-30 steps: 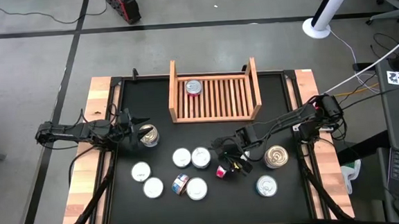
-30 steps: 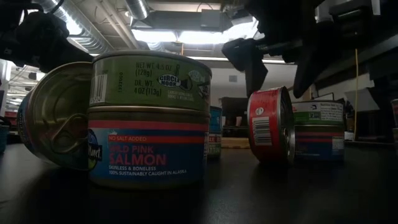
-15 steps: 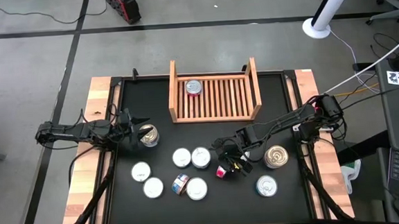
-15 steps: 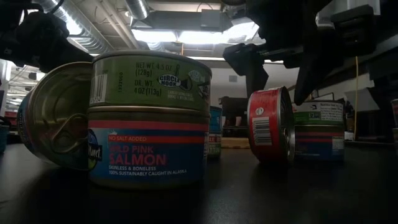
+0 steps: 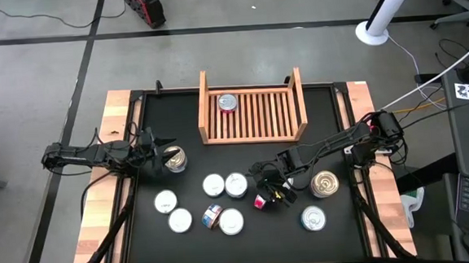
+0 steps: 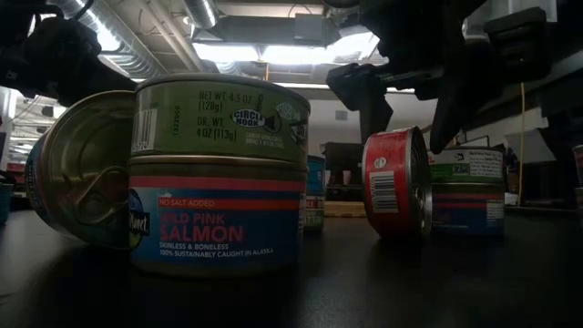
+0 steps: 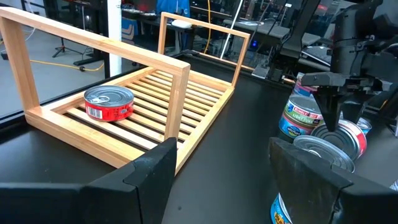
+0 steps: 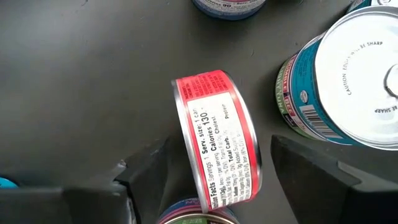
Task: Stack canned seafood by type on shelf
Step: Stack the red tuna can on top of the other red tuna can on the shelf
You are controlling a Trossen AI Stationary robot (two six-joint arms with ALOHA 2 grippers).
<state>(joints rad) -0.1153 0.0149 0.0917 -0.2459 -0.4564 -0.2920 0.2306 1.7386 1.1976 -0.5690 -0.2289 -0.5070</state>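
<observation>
The wooden shelf [image 5: 252, 114] lies well beyond the right gripper [image 5: 271, 188], one red tin [image 5: 227, 102] flat inside. Directly under the gripper's spread fingers [image 8: 146, 171], a red-labelled tin [image 8: 217, 143] stands on edge, label reading "Calories 130". Nearby stack [image 6: 217, 173]: "PINK SALMON". Left gripper [image 5: 161, 150] spread near another tin [image 5: 173, 159].

- The flat round tin with the red label and white nutrition panel [image 8: 216, 143] is lying on its edge on the matte black counter [image 8: 81, 74].
- The light wooden slatted shelf [image 5: 252, 106] is showing pale tan boards.
- A red-sided, silver-lidded tin [image 7: 109, 102] is sitting in it.
- The blue and pink salmon tin [image 6: 217, 214] is carrying a green-labelled tin [image 6: 221, 114].
- A teal-sided tin with a white lid [image 8: 342, 81] is showing grey print.
</observation>
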